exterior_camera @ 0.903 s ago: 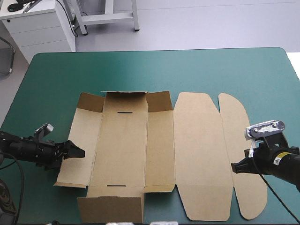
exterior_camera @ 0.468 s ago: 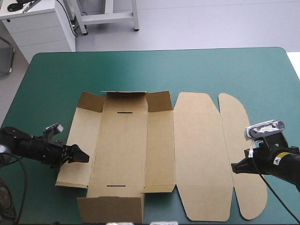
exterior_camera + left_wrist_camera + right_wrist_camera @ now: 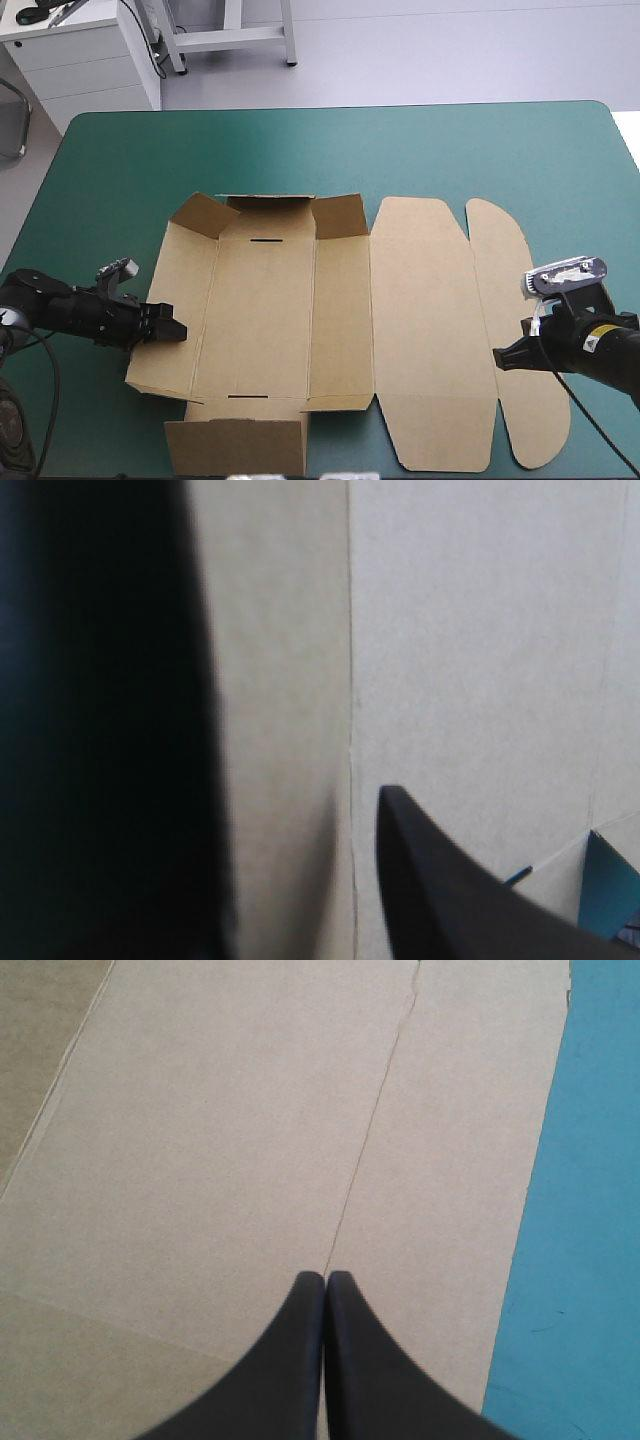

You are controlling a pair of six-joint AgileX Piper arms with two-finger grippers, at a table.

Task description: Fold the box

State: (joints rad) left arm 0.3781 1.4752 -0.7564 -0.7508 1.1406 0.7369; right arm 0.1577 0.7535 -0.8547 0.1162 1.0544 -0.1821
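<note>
Box (image 3: 340, 330): flat, 9-o'clock wall tilted up. Left gripper (image 3: 172, 328) there, closing on it. Right gripper (image 3: 500, 357): clenched, over 3-o'clock flap.

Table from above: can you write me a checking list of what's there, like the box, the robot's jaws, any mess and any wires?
surface: teal-green cover, bare around the board.
job's things: brown box, still mostly a flat sheet; its left wall tilts up off the cover; the lid lies flat toward the table's right.
clutter: nothing seen.
grippers: left gripper at the left wall's outer edge, jaws closing; right gripper over the lid's crease, jaws shut and holding nothing.
cables: nothing seen beyond the robot's own.
surroundings: nothing seen at or over the table.
</note>
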